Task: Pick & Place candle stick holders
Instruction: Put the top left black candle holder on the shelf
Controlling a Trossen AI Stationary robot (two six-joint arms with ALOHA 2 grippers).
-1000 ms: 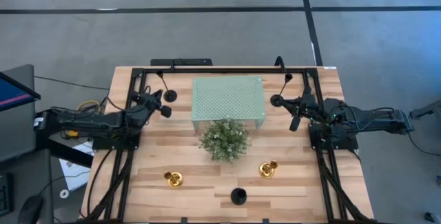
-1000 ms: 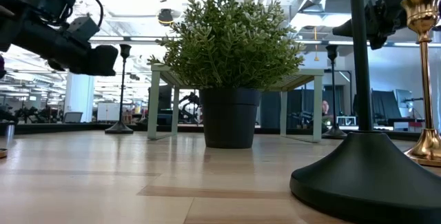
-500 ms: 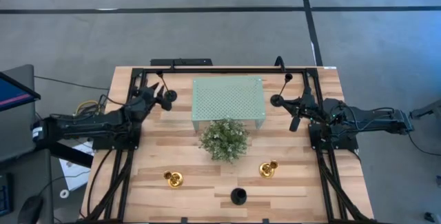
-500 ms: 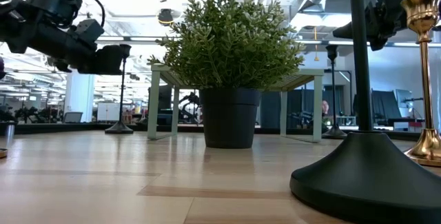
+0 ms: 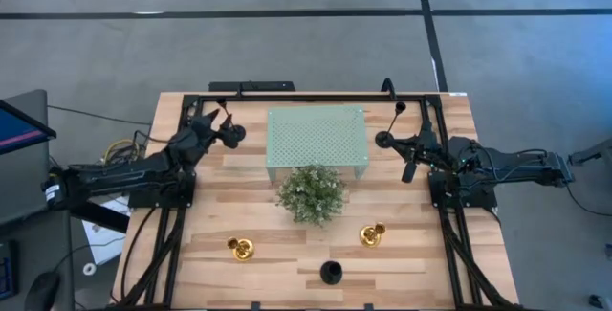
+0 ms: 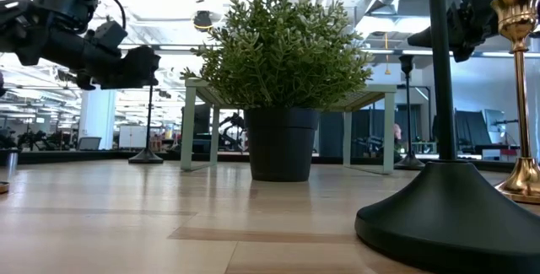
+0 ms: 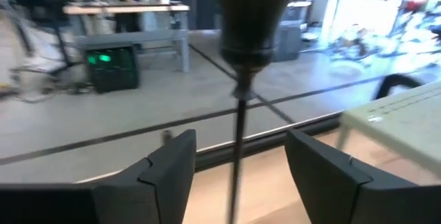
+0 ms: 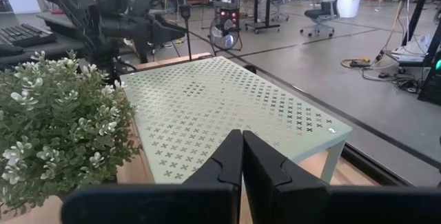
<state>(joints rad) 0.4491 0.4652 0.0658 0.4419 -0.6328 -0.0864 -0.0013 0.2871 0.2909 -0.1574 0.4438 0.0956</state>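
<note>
A tall black candle stick holder (image 5: 235, 133) stands on its disc base at the table's far left. My left gripper (image 7: 238, 145) is open at it, one finger on each side of the thin stem (image 7: 236, 169) below the cup (image 7: 249, 17); no touch shows. My right gripper (image 8: 242, 156) is shut and empty above the far right (image 5: 411, 156), beside a second black holder (image 5: 382, 140). A third black holder (image 5: 331, 272) stands near the front edge. Two gold holders (image 5: 241, 248) (image 5: 372, 235) stand in front of the plant.
A bushy green plant (image 5: 312, 193) in a dark pot stands mid-table. Behind it is a pale green perforated stand (image 5: 316, 136) on legs. A black frame (image 5: 306, 98) runs along the table's far edge and sides. Bare wood lies at the near left.
My left gripper has moved toward the table's far edge and right, up to the black holder at the far left, and has opened, so its fingers now stand on both sides of the stem. The holder has not moved.
</note>
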